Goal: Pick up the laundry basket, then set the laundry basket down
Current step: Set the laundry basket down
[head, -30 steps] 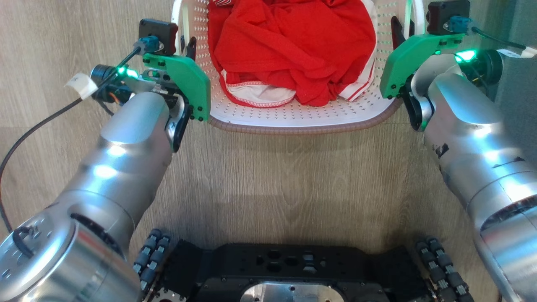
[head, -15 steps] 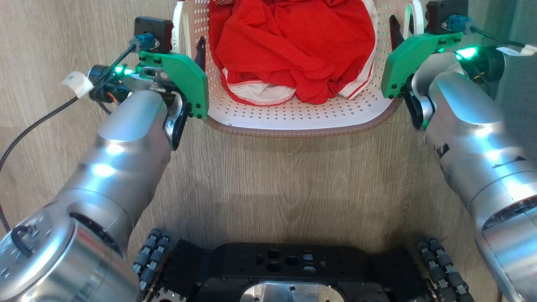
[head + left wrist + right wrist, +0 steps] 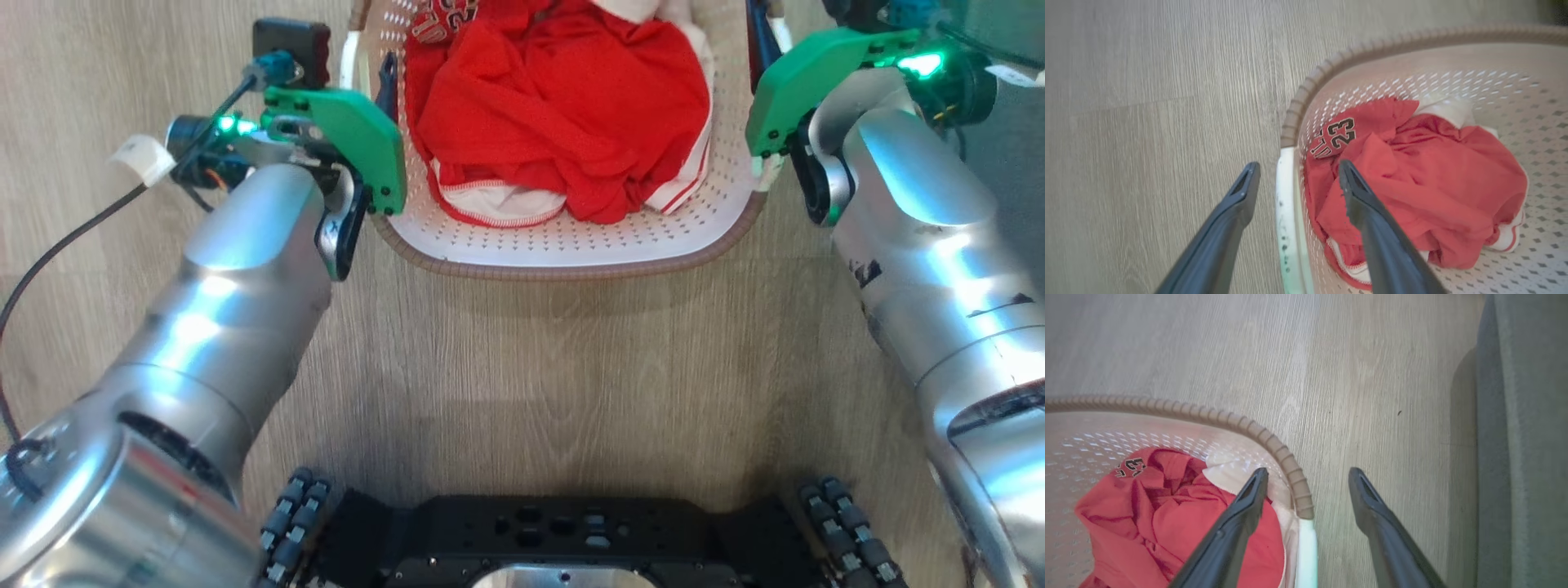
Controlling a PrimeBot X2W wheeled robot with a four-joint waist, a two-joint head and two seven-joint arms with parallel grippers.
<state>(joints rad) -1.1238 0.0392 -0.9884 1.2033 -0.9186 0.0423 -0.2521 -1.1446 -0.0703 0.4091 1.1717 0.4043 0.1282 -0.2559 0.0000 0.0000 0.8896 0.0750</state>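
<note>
The basket [image 3: 571, 245] sits top centre in the head view, between my arms. My left gripper [image 3: 1298, 166] and right gripper [image 3: 1308, 471] gape wide, holding nothing, each straddling a white handle [image 3: 1286, 228]. I judge it light, stiff, slightly slick plastic, so I should pinch both handles evenly.

Bright, even room light. Glare patches on left forearm [image 3: 214, 287] and right forearm [image 3: 951, 245]. Green lamp [image 3: 227, 125] glowing at 10 o'clock, second lamp [image 3: 922, 64] at 2. Soft shadow on floor [image 3: 522, 367] at basket's [image 3: 571, 245] 6 o'clock. Wrist views slightly blurred.
</note>
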